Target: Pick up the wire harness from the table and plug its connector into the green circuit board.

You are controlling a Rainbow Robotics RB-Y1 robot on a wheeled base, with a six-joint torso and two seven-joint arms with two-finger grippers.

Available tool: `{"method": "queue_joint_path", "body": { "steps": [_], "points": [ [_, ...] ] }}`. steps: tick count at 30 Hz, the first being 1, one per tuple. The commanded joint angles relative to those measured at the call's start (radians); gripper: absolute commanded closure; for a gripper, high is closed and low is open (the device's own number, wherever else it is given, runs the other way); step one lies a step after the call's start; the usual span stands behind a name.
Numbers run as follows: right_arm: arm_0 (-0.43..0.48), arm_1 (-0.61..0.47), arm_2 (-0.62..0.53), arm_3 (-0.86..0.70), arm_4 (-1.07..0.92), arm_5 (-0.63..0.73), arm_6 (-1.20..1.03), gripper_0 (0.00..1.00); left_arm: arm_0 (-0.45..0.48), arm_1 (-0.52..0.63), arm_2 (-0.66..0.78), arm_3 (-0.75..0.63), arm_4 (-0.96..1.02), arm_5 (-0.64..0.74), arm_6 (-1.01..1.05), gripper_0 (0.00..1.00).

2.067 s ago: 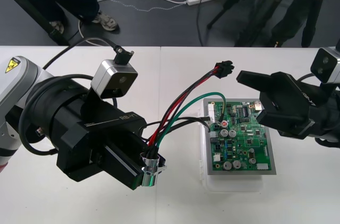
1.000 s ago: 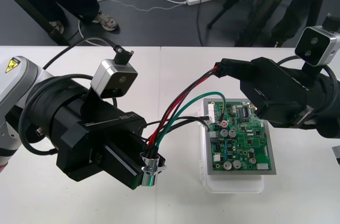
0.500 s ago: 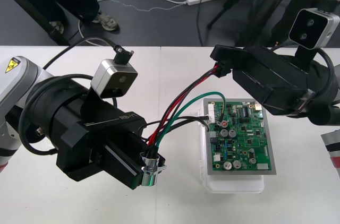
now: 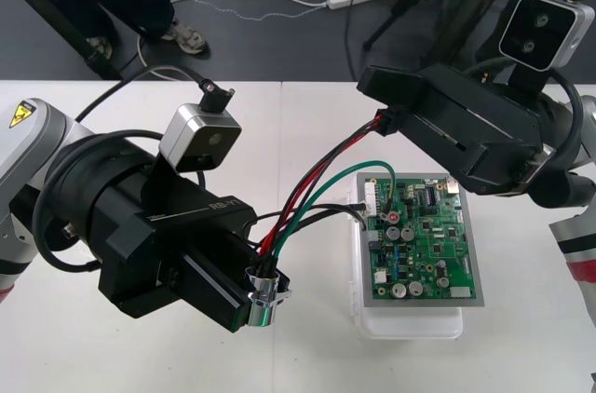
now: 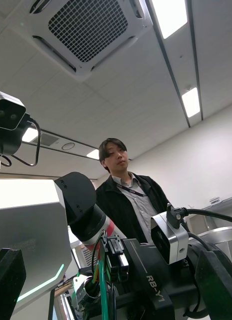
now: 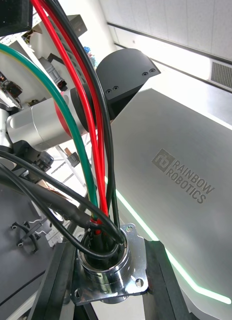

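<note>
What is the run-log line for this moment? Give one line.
left gripper: shut on socket | right gripper: open at plug | plug: not in circuit board

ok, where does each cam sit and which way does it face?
Front: overhead, steeply down at the table; both arms show.
Left wrist: on left arm, looks up the wires from the socket its fingers clamp.
Right wrist: looks between its open fingers at the plug and left end effector.
Shared: the wires.
</note>
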Motion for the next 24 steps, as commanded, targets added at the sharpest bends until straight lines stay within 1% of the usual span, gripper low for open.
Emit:
{"method": "queue_joint_path", "body": {
  "steps": [1,24],
  "points": [
    [-0.041,0.009,0.034,-0.011,-0.025,-0.003,-0.068,0.00,-0.037,0.014,-0.018,-0.011,0.017,-0.029,0.079,1.00],
    [-0.039,0.012,0.085,-0.040,-0.068,-0.001,-0.068,0.00,-0.037,0.006,-0.020,-0.011,0.017,-0.029,0.079,1.00]
  ]
}}
